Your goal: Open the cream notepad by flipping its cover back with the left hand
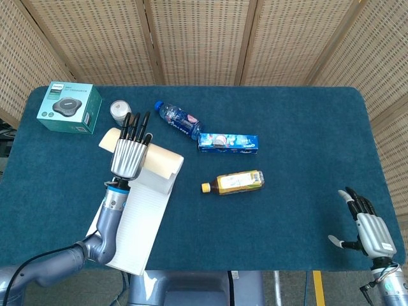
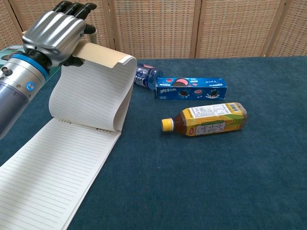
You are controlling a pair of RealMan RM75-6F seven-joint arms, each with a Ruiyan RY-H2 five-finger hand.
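Cream notepad [image 1: 141, 207] lying open, cover [image 2: 103, 55] curled back, gripped under left hand [image 1: 129, 155], right hand [image 1: 373, 231] empty, fingers spread

My left hand [image 2: 55, 31] is ribbed, brushed silver metal with matt black fingers [image 1: 135, 123]. The notepad [image 2: 62, 153] is matt lined paper under a smooth cream cover [image 2: 103, 54]. The worktop [image 1: 299, 127] wears napped teal cloth; the tea bottle [image 2: 206, 120] is glossy plastic.
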